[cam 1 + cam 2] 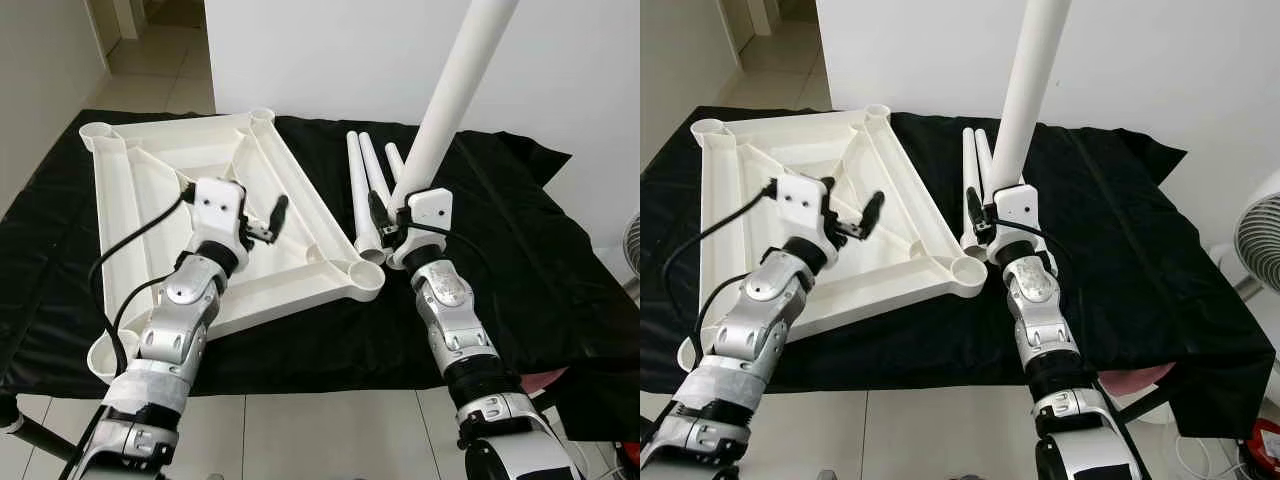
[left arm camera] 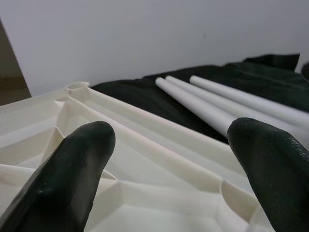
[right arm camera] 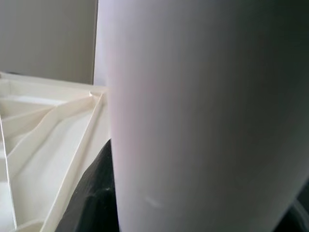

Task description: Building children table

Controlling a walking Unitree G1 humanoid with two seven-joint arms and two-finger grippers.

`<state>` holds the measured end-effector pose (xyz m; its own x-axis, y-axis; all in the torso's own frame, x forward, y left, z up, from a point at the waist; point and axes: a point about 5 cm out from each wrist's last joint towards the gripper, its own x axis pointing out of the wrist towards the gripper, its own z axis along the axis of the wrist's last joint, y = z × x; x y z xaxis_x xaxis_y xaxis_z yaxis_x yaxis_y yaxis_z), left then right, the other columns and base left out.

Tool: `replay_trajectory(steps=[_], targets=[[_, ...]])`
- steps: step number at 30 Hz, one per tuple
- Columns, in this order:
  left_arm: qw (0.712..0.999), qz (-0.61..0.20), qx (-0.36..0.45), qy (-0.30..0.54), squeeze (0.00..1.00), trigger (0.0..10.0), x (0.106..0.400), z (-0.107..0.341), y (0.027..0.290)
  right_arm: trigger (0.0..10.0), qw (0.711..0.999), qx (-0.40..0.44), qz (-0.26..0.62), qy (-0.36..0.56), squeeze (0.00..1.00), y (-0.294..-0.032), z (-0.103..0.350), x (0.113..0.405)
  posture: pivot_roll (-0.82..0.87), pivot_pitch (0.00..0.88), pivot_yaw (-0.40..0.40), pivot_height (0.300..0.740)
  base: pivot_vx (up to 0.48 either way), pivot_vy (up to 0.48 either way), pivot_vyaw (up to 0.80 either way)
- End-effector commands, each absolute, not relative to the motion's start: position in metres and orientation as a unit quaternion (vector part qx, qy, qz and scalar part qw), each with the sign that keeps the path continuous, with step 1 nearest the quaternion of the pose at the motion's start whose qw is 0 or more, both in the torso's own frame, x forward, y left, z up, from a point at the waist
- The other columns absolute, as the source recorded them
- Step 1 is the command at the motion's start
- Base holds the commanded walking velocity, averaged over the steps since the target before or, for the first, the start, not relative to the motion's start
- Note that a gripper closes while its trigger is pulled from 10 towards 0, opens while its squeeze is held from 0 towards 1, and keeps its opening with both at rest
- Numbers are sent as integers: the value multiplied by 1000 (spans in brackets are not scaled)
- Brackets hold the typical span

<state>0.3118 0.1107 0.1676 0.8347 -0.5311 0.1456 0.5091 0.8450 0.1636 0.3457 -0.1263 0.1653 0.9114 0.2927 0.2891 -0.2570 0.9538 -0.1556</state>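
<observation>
Left eye view showed the right pincer (image 1: 392, 238) pinching a white plastic tube leg (image 1: 450, 105) upright beside the upturned cream tabletop's corner socket (image 1: 362, 274), likely for insertion; the left pincer (image 1: 274, 218) hovered spread above the tabletop.

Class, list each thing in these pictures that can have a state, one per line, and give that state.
Tabletop: upside down on the black cloth, its corner sockets showing no legs.
Held leg: raised, near upright, beside the near corner socket.
Spare legs: lying flat on the cloth.
Right gripper: shut on the held leg.
Left gripper: open, over the tabletop.
</observation>
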Motion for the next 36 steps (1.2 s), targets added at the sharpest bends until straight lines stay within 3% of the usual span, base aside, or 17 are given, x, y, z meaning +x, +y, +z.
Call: replay_trajectory(steps=[1, 8, 36], targets=[[905, -406, 90, -86, 0, 10000, 298, 164, 93, 10000, 975, -69, 150, -152, 0, -127, 164, 345, 32, 0, -42, 740, 0, 0, 0], [887, -443, 111, -63, 0, 10000, 289, 153, 88, 10000, 972, -81, 175, -131, 0, -123, 156, 344, 47, 0, -42, 740, 0, 0, 0], [880, -470, 72, -20, 0, 10000, 278, 152, 82, 10000, 957, -73, 271, -78, 0, -108, 137, 346, 46, 0, -47, 740, 0, 0, 0]])
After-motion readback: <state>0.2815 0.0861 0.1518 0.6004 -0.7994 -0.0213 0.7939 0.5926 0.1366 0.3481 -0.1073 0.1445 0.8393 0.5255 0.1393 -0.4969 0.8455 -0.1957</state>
